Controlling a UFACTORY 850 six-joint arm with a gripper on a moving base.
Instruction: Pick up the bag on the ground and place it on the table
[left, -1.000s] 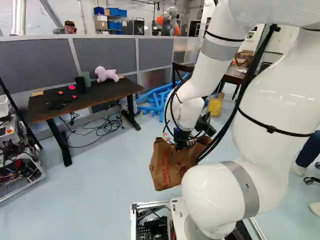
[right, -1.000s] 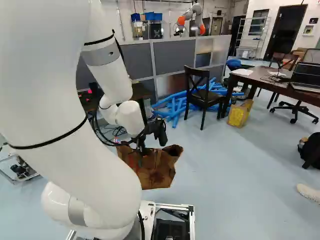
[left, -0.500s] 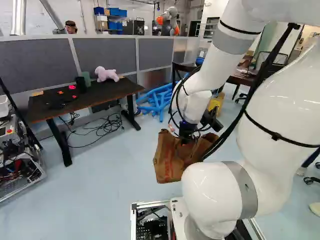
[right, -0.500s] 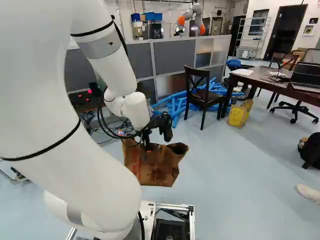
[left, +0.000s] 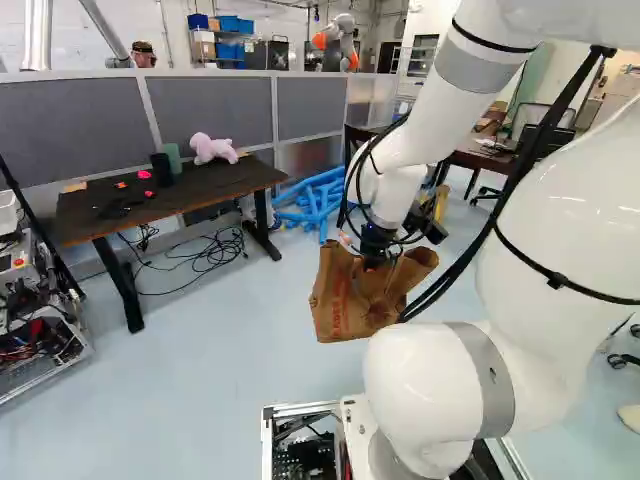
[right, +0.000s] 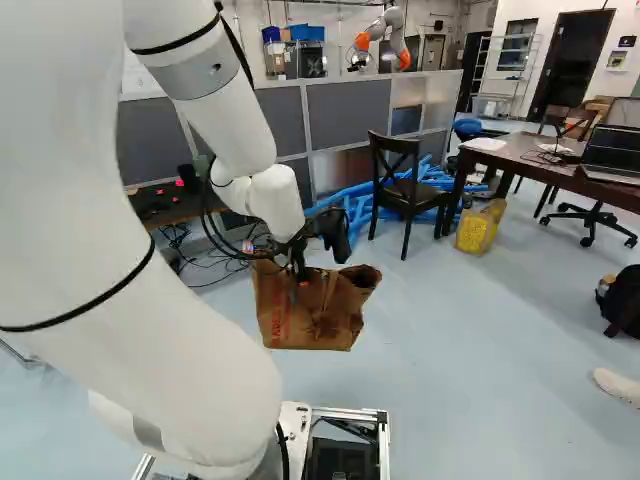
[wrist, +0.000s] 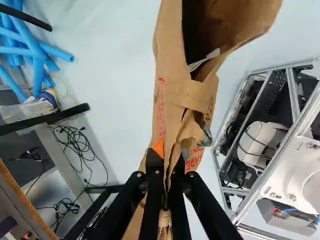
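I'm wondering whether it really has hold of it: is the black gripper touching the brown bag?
Touching. The wrist view shows it: the gripper is closed on the bag, with a finger against the creased paper on each side.

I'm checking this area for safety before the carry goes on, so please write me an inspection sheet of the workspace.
Surface: the dark desk bears a pink plush toy and a dark cup; the brown table bears a laptop.
Job's things: the paper bag hangs from the gripper, on neither table.
Clutter: blue tubes piled on the floor behind a chair; a yellow container by the brown table.
Gripper: shut on the bag.
Cables: loose on the floor by the desk; more run along the arm.
Surroundings: another robot beyond the partition.
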